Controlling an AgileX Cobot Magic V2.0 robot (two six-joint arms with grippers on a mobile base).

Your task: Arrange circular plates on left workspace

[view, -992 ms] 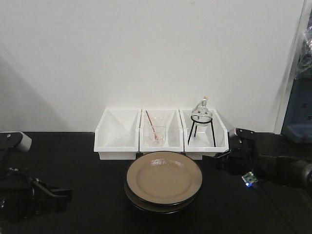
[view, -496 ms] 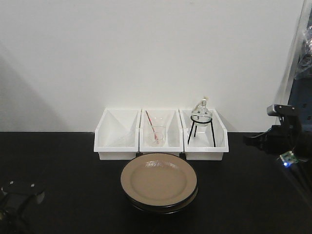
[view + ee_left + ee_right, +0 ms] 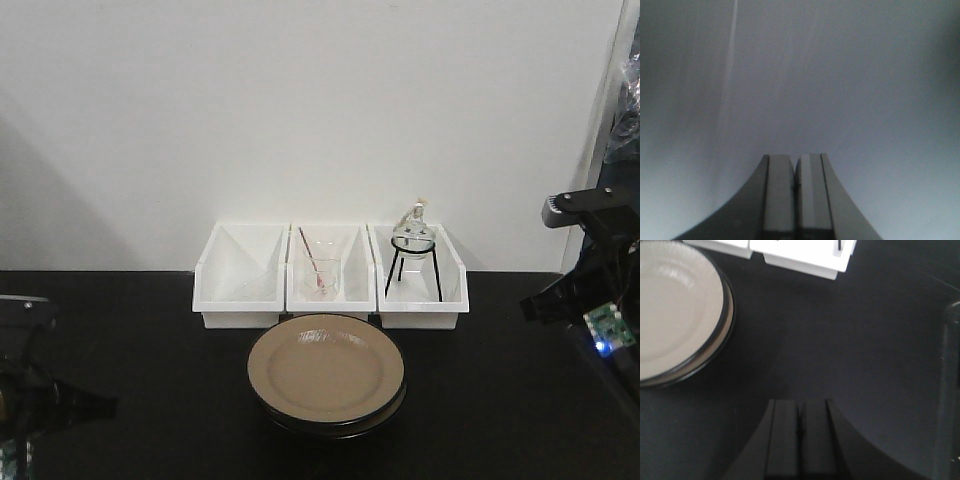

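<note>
The flat matte black benchtop spreads beneath both of my arms, with a plain white wall rising behind it; my right arm hangs above the bench's right edge and my left arm sits low at the left edge; the two round tan-beige plates with dark rims lie stacked one on the other, the upper one shifted a little off the lower, between my two arms and ahead and to the left of my right gripper, well apart from its tips; just beyond the stack stand three white rectangular plastic bins in a row against the wall, ahead-left of my right gripper; the nearest bin to it holds a round glass flask on a black wire stand, the middle one a clear glass beaker with a red-tipped rod, the farthest looks empty of anything I can make out; my right gripper's fingers are pressed together over bare benchtop, holding nothing; my left gripper likewise has its fingers pressed together, empty, facing only a blurred pale grey surface.
</note>
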